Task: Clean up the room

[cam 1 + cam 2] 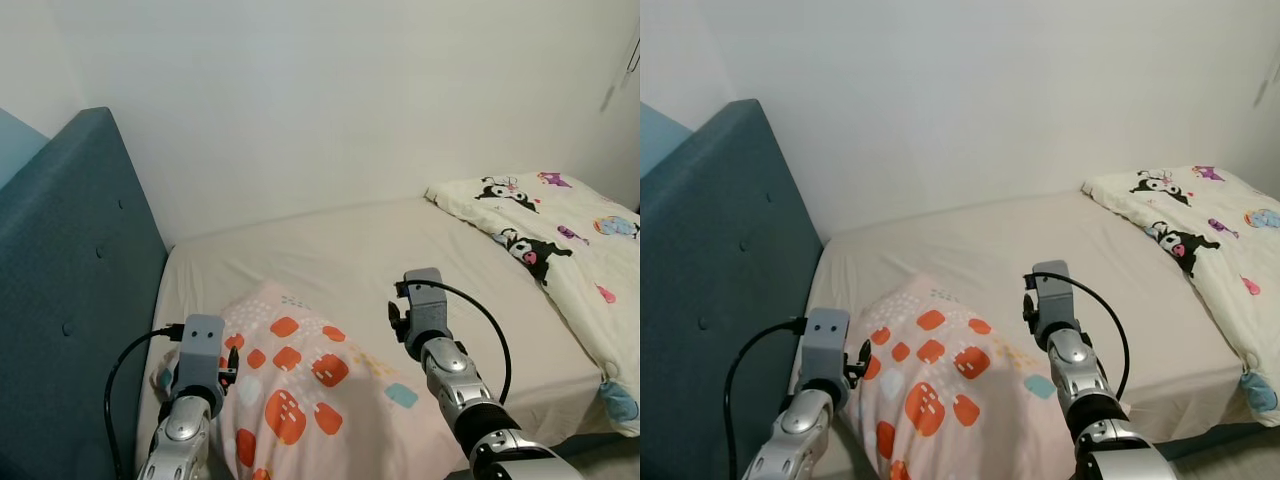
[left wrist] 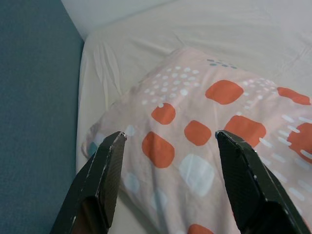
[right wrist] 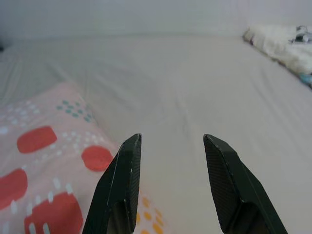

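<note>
Bed [image 1: 360,240], beige fitted sheet, teal upholstered headboard [image 1: 70,290] on the robot's left. One pillow [image 1: 300,385], pink with orange and pale blue patches, lies on the near part of the mattress just beside the headboard, between the two arms. A cream duvet [image 1: 560,240] with cartoon print is bunched at the far right end of the bed, well apart from the pillow.

Left gripper [image 2: 168,180]: fingers spread wide, hovering over the pillow's headboard-side corner, nothing held. Right gripper [image 3: 170,185]: fingers likewise spread, above the pillow's opposite edge and the bare sheet, nothing held.

Assessment: the pillow should be light, soft and compressible, with a loose fabric cover that will bunch and may slip under a shallow pinch. It will sag if lifted from one point. Recommended hold: a deep pinch on the corner or seam at each end, one gripper per side, taking filling as well as cover.
</note>
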You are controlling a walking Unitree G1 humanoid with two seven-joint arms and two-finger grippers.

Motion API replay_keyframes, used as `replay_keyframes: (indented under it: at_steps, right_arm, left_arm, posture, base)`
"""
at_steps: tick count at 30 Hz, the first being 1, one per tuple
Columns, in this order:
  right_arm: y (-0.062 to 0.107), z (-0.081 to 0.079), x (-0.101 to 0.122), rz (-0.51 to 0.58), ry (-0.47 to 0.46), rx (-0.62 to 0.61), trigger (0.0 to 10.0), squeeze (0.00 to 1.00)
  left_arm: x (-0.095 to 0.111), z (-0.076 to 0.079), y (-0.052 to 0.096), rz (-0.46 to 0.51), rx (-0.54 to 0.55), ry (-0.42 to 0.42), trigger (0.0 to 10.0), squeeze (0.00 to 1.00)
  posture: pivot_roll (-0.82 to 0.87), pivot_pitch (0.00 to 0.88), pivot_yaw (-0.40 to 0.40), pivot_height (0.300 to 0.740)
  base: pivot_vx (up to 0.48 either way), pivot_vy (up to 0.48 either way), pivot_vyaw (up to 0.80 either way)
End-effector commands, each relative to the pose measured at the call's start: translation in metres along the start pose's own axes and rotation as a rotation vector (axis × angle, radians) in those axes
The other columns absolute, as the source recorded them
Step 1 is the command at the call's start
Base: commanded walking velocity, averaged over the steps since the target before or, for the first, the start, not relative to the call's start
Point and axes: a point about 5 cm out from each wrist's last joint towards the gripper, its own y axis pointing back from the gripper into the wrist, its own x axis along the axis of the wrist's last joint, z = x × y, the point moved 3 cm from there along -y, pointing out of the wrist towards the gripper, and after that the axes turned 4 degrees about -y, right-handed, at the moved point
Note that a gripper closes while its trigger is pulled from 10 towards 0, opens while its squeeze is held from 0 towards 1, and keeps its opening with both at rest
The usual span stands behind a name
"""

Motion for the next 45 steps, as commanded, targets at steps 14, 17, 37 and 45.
replay_keyframes:
  at_steps: [14,17,37,45]
  right_arm:
    - [0.002,-0.053,0.033,0.182,0.244,0.327,10.0,0.0]
    - [0.001,-0.058,0.035,0.184,0.257,0.361,10.0,0.0]
    - [0.005,-0.047,0.021,0.154,0.141,0.285,10.0,0.0]
    - [0.006,-0.045,0.02,0.156,0.136,0.281,10.0,0.0]
  left_arm:
    - [0.003,-0.005,0.003,0.043,0.075,0.008,10.0,0.0]
    - [0.001,-0.002,0.007,0.045,0.088,0.02,10.0,0.0]
    - [0.003,-0.006,0.009,0.078,0.103,0.007,10.0,0.0]
    - [0.003,-0.004,0.008,0.079,0.096,0.01,10.0,0.0]
  posture:
    - [-0.11,0.0,-0.096,0.666]
    - [-0.1,0.0,-0.122,0.666]
    - [-0.09,0.0,-0.099,0.716]
    - [-0.1,0.0,-0.093,0.74]
  base:
    - [0.0,0.0,0.0]
    - [0.0,0.0,0.0]
    - [0.0,0.0,0.0]
    - [0.0,0.0,0.0]
